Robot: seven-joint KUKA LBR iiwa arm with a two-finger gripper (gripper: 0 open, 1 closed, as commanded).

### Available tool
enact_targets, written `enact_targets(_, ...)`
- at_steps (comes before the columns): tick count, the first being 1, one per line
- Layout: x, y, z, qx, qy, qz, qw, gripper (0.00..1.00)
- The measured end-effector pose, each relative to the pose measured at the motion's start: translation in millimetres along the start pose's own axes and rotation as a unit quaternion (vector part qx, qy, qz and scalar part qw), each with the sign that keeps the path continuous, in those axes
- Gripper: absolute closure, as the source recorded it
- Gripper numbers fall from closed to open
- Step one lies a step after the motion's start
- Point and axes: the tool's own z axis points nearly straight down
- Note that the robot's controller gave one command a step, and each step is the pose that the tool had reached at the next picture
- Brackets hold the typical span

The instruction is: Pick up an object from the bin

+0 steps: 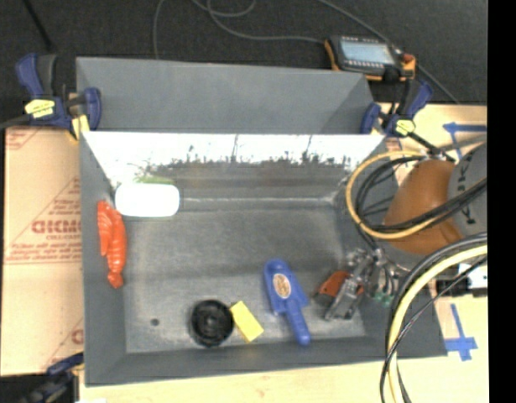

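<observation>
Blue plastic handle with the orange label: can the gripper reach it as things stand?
Probably yes: the blue plastic handle lies uncovered just left of the gripper, with only a small brown piece beside the gripper.

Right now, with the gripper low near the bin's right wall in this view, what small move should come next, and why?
Probably a short shift toward the blue plastic handled tool, the nearest sizeable thing. The gripper sits low in the grey metal bin, holding nothing I can make out.
</observation>
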Motion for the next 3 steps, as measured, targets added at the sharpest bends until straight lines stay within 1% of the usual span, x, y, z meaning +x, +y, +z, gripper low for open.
enact_targets(1, -22.2, 19.8, -89.3, 0.002, -0.0029, -0.004, 1.0000, 1.00)
enact_targets(2, -22.2, 19.6, -89.3, 0.002, -0.0029, -0.005, 1.0000, 1.00)
enact_targets(3, -45.6, 13.8, -174.6, 0.002, -0.0033, -0.013, 0.9999, 1.00)
